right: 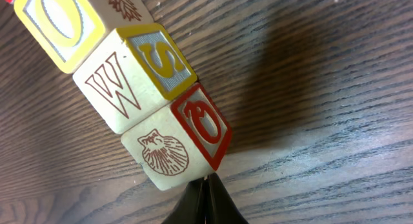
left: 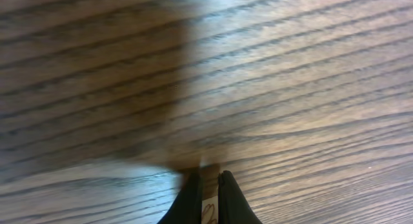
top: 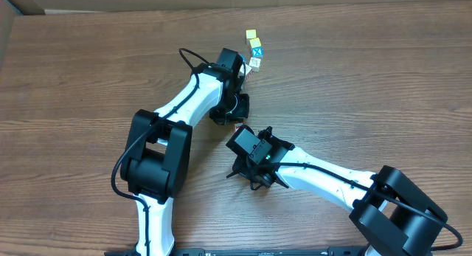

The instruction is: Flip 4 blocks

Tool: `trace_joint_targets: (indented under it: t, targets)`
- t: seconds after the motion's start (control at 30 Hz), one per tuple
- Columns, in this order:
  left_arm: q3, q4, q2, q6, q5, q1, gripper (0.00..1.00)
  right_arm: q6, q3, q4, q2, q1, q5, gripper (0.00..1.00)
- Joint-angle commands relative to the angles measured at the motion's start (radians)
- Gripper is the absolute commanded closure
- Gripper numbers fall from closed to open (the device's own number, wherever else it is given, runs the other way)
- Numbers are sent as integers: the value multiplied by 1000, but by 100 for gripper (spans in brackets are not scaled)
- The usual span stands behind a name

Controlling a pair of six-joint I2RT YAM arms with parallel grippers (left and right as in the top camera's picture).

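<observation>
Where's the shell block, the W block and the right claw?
shell block (right: pixel 164 153), right wrist view, shell picture.
W block (right: pixel 116 88), right wrist view, W face.
right claw (right: pixel 205 185), right wrist view, shut tips.

Overhead light: we see the table (top: pixel 369 71) lit evenly and brightly from above, with short, soft shadows.
Left wrist focus: we find the wood grain smeared, and a broad dim shadow fills the upper left.
Right wrist focus: we read the red-framed block (right: pixel 174 146) sharply, while the right gripper (right: pixel 205 188) is a dark blur at the bottom edge.
Right wrist shadow: we note a dark patch at upper right.

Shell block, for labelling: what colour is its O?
Red; the block shows best from right wrist.
</observation>
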Motion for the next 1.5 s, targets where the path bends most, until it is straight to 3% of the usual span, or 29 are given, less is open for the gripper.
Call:
trace_joint_targets:
  t: [0.0,0.83,1.03,1.17,1.23,1.33,1.43,1.47]
  targets:
    - [-11,3,8,26,19,-19,96,5,-8,8,10,5,5,96]
    - [76,-35,6,26,-18,-4,96,-17,-5,-39,-41,2,-48,96]
    - [180,-98,6,-2,-20,27,96,-229,52,-151,-143,-42,5,96]
    - [253,-166,6,-72,-71,75,96,-428,120,-272,-167,-157,-10,96]
    - [279,-206,6,-103,-104,109,95,-550,141,-298,-167,-224,-24,85]
    - [287,-250,6,-121,-133,166,92,-741,144,-293,-167,-333,-24,55]
    - [286,-294,6,-121,-147,226,89,-850,144,-285,-167,-428,-21,39]
    - [286,-308,6,-121,-146,245,86,-866,144,-281,-167,-462,-21,29]
